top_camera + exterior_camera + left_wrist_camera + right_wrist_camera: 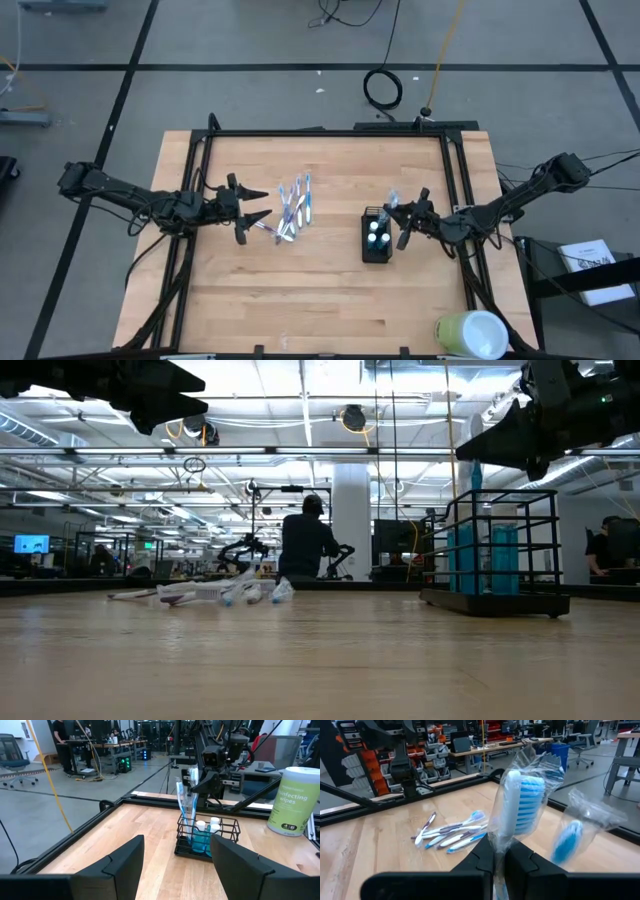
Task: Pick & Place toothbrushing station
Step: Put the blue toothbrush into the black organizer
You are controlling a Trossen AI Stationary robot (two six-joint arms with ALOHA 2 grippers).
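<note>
Wooden table fills the middle of a big workshop. At nine o'clock the left gripper hangs with its fingers spread, empty. Loose brushes lie just beside it. At three o'clock stands the holder. Above it the right gripper pinches a brush, maybe wrapped in clear plastic.

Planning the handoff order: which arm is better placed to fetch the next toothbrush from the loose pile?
Left. The left gripper hangs open right beside the toothbrush pile. The right gripper is shut on a wrapped toothbrush over the black holder.
</note>
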